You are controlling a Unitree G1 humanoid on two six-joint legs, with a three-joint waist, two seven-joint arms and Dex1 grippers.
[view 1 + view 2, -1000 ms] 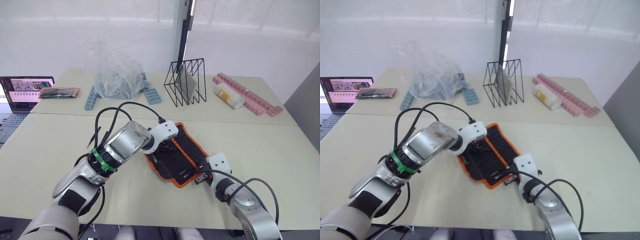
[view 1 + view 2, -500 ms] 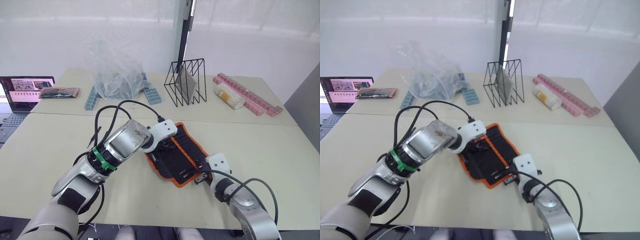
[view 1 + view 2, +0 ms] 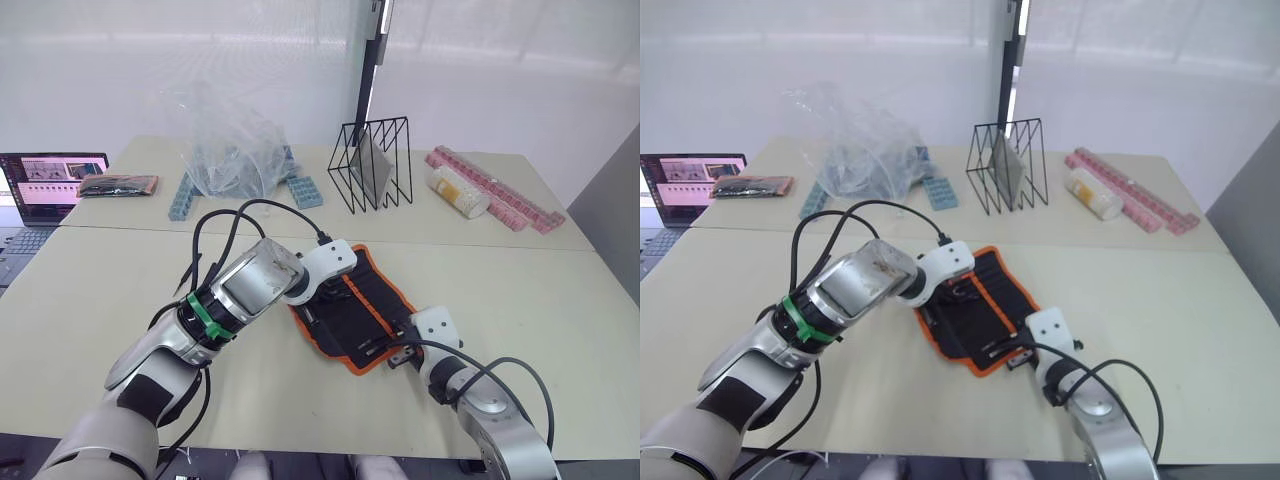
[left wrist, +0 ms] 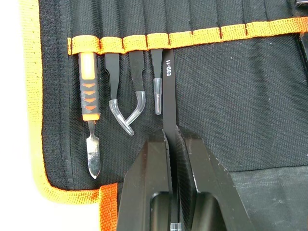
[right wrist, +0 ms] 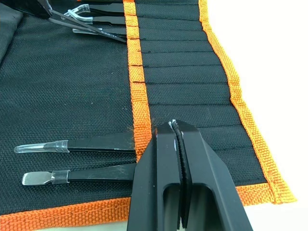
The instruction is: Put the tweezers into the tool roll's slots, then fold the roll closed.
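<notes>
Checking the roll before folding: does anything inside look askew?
One tweezer, marked ESD-11 and clamped by the left gripper, looks straight. Two bent-tip tweezers in the tool roll cross at their tips.

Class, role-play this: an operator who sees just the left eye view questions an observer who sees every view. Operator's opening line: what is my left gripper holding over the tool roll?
Observer: The left gripper is shut on a black tweezer marked ESD-11, its end at the orange strip.
Operator: Are the slots beside it filled?
Observer: Three hold capped tweezers; the outermost holds an orange-handled tool.
Operator: And my right gripper?
Observer: The right gripper has its jaws together on the tool roll, beside two more slotted tweezers.
</notes>
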